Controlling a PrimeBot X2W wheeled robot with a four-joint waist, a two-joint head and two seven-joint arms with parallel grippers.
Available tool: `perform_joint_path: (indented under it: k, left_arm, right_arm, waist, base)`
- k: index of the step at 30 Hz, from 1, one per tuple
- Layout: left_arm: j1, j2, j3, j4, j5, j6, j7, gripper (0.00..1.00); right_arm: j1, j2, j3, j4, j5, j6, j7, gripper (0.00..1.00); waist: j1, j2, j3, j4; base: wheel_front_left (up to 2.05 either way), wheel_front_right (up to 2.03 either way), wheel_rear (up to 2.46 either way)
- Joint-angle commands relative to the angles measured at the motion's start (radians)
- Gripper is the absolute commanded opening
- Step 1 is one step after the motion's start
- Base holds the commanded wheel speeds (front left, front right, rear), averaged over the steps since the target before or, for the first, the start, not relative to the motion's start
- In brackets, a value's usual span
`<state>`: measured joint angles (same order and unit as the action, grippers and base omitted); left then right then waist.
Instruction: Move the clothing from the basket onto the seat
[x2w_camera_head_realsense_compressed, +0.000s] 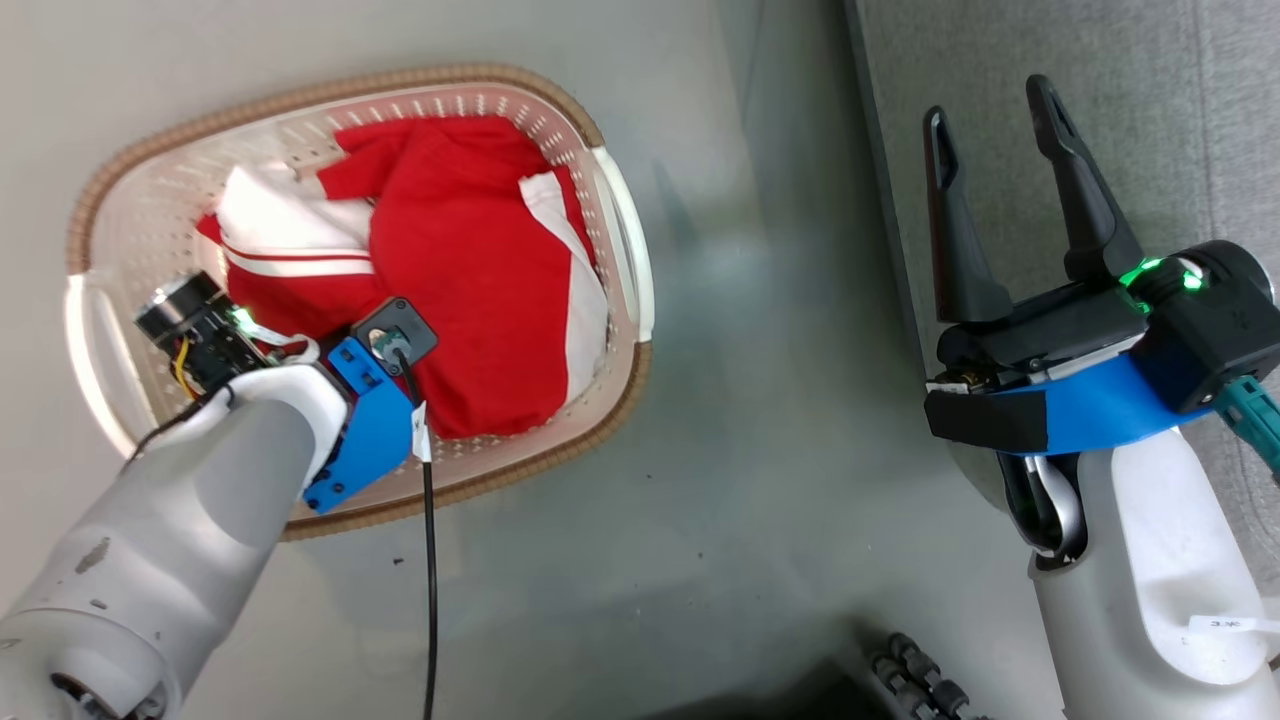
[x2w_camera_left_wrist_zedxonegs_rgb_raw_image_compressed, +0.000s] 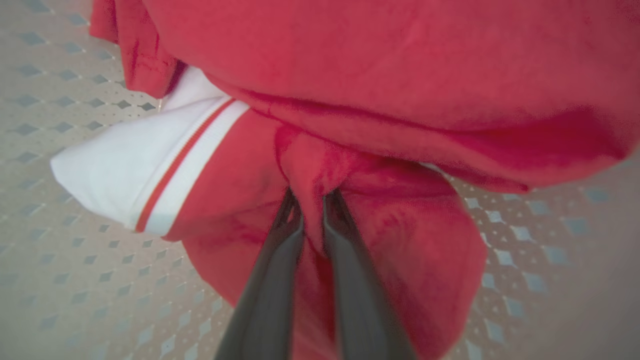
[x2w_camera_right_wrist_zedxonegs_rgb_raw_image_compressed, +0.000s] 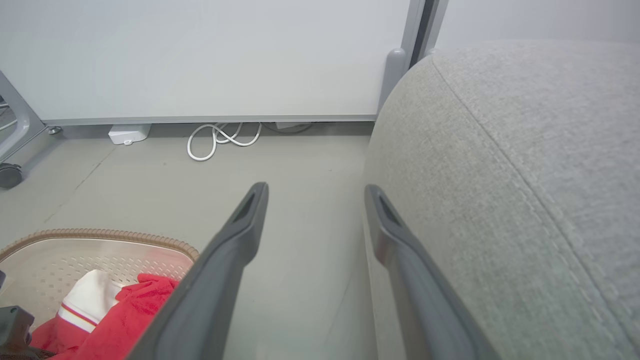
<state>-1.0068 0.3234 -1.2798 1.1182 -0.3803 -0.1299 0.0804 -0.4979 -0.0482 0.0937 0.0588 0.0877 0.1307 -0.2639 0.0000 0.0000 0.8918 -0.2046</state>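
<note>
Red clothing (x2w_camera_head_realsense_compressed: 460, 270) with white panels lies piled in the cream basket (x2w_camera_head_realsense_compressed: 615, 190) on the floor. My left arm reaches down into the basket from its near side. Seen from the left wrist, my left gripper (x2w_camera_left_wrist_zedxonegs_rgb_raw_image_compressed: 312, 200) is shut on a pinched fold of the red clothing (x2w_camera_left_wrist_zedxonegs_rgb_raw_image_compressed: 400, 65), with the perforated basket floor (x2w_camera_left_wrist_zedxonegs_rgb_raw_image_compressed: 75, 280) beneath. At the right, my right gripper (x2w_camera_head_realsense_compressed: 995, 110) hangs open and empty over the edge of the grey seat (x2w_camera_head_realsense_compressed: 1130, 80). From the right wrist I see my right gripper (x2w_camera_right_wrist_zedxonegs_rgb_raw_image_compressed: 316, 192), the seat (x2w_camera_right_wrist_zedxonegs_rgb_raw_image_compressed: 525, 165), the basket (x2w_camera_right_wrist_zedxonegs_rgb_raw_image_compressed: 100, 235) and the clothing (x2w_camera_right_wrist_zedxonegs_rgb_raw_image_compressed: 125, 320).
Grey floor (x2w_camera_head_realsense_compressed: 760, 450) runs between the basket and the seat. A black cable (x2w_camera_head_realsense_compressed: 430, 560) hangs from my left wrist. In the right wrist view a white wall panel (x2w_camera_right_wrist_zedxonegs_rgb_raw_image_compressed: 200, 55), a coiled white cord (x2w_camera_right_wrist_zedxonegs_rgb_raw_image_compressed: 220, 140) and a caster wheel (x2w_camera_right_wrist_zedxonegs_rgb_raw_image_compressed: 10, 175) lie beyond.
</note>
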Motion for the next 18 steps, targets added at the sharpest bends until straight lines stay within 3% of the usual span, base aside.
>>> perform_joint_path:
  k: [1, 18]
  left_arm:
    - [0.003, -0.009, -0.003, -0.001, -0.012, -0.001, -0.018, 0.00]
    - [0.109, -0.101, -0.003, -0.001, -0.132, -0.001, -0.207, 0.00]
  right_arm:
    - [0.008, -0.004, -0.003, 0.006, -0.009, 0.000, -0.001, 1.00]
    - [0.088, -0.004, -0.031, 0.072, -0.045, 0.000, -0.001, 1.00]
  waist:
    - [0.0000, 0.0000, -0.037, 0.017]
    - [0.0000, 0.0000, -0.298, 0.113]
  base:
    - [0.00, 0.00, 0.00]
    - [0.00, 0.00, 0.00]
